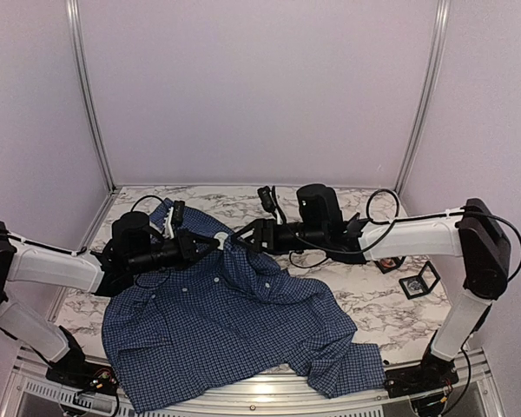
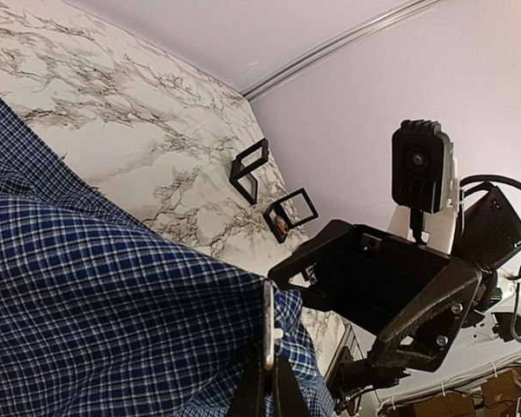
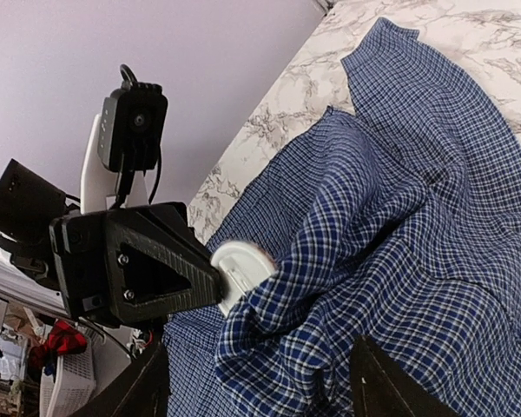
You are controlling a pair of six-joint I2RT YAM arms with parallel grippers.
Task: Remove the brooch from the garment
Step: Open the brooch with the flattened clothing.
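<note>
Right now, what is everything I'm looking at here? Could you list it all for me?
shirt: one, dark blue fine check, spread over the near middle of the table, with one fold held up off it.
table: one, white-and-grey marble pattern, under everything.
small frames: two, black, on the table's right side by the right arm; one holds a small piece too small to make out.
brooch: one, white and rounded, at the raised fold of the shirt.
walls: pale lilac with metal bars, behind and at both sides.
left gripper: one, black, shut on the brooch at the raised fold of the shirt.
right gripper: one, black, open, facing the left gripper close to that fold.
</note>
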